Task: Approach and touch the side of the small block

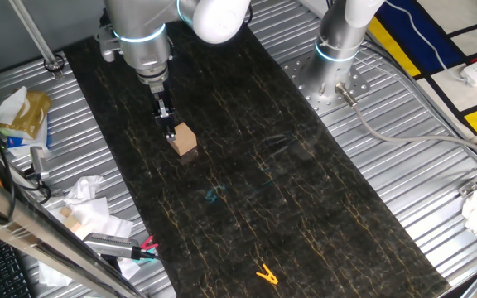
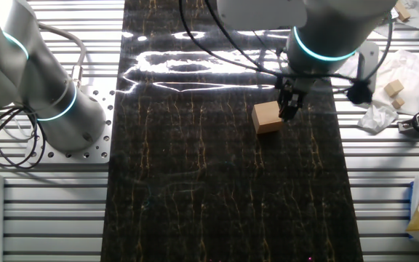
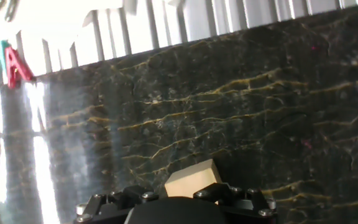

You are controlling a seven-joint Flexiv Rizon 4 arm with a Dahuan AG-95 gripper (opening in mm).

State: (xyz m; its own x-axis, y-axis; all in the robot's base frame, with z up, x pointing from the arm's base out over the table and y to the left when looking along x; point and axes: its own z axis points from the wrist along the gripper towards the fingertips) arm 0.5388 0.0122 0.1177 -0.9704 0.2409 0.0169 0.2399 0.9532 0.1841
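Note:
The small block (image 1: 184,139) is a plain light-brown wooden cube on the dark marbled mat (image 1: 288,190). It also shows in the other fixed view (image 2: 268,117) and in the hand view (image 3: 193,179), half hidden behind the hand's black body. My gripper (image 1: 171,128) hangs straight down with its black fingertip tool above the block. In the other fixed view the tool (image 2: 289,110) stands at the block's right side, well above it, not touching. The fingers look closed together, with nothing held.
A yellow clip (image 1: 266,274) lies near the mat's front edge. Crumpled white paper with pale wood bits (image 1: 85,211) and red and green tools (image 1: 143,248) lie left of the mat. A second arm's base (image 1: 338,50) stands at the back right.

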